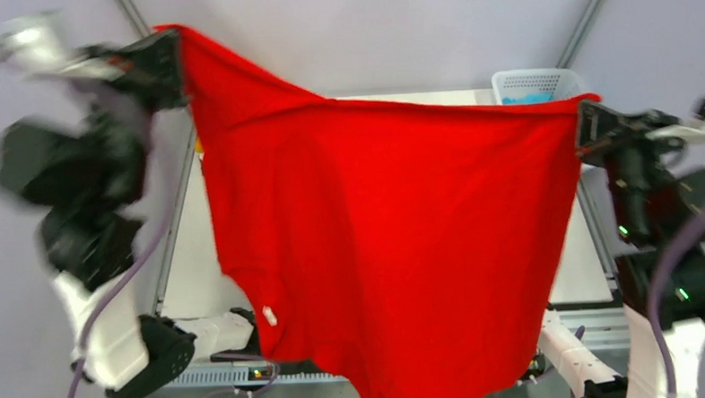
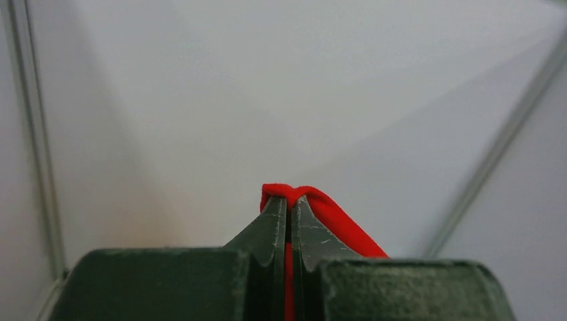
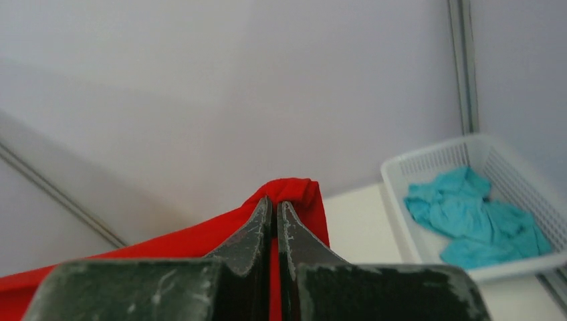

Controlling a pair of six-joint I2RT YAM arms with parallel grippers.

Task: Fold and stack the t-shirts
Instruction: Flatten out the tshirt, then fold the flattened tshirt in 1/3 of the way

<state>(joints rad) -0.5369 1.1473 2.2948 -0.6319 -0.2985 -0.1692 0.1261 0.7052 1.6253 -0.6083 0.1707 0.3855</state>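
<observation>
From above: the red shirt (image 1: pixel 396 251) hangs spread between the left claw (image 1: pixel 177 61) and right claw (image 1: pixel 585 128) over the pale worktop (image 1: pixel 190 260), unfolded. Left wrist: claw clamped on red cloth, grey walls behind. Right wrist: clamped likewise; a blue shirt (image 3: pixel 478 217) lies crumpled in the basket (image 3: pixel 434 159), so more folding looks ahead.

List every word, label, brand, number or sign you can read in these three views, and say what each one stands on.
No text can be read in any view.
The small white tag on the red t-shirt: too small and blurred to read.
The basket and the light blue t-shirt lying in it: no print visible.
</observation>
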